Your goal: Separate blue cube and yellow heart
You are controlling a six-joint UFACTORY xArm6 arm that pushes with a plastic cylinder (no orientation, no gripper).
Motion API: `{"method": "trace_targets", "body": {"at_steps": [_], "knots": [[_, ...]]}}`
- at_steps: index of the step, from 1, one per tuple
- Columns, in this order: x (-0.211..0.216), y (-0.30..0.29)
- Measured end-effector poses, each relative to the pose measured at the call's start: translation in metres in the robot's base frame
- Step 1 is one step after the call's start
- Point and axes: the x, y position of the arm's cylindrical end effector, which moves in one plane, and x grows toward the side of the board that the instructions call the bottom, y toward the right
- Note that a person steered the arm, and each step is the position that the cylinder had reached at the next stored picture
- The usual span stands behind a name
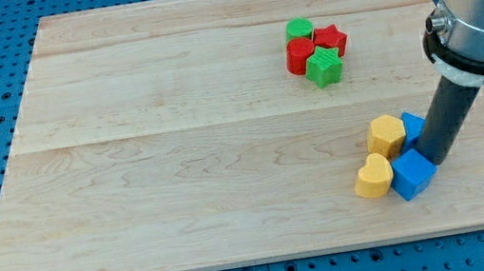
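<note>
Tool first: my tip (435, 159) has no jaws, just a bare rod holding nothing. It touches the blue cube (412, 173) at its upper right. The yellow heart (374, 176) sits against the cube's left, near the bench's (179, 164) bottom right.

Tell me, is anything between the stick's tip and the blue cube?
No. My tip sits right at the blue cube, on its upper right side, with nothing between them. The yellow heart touches the cube's left side. A yellow block and another blue block crowd just above.
</note>
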Motion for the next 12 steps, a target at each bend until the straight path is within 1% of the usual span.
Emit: {"method": "trace_targets", "body": {"at_steps": [1, 2, 3, 4, 6, 7, 8, 10, 12], "knots": [[0.009, 0.054], [0.031, 0.101], [0.071, 0.090], [0.082, 0.072], [0.081, -0.021], [0.079, -0.037], [0.063, -0.035], [0.058, -0.075], [0.022, -0.062]]}}
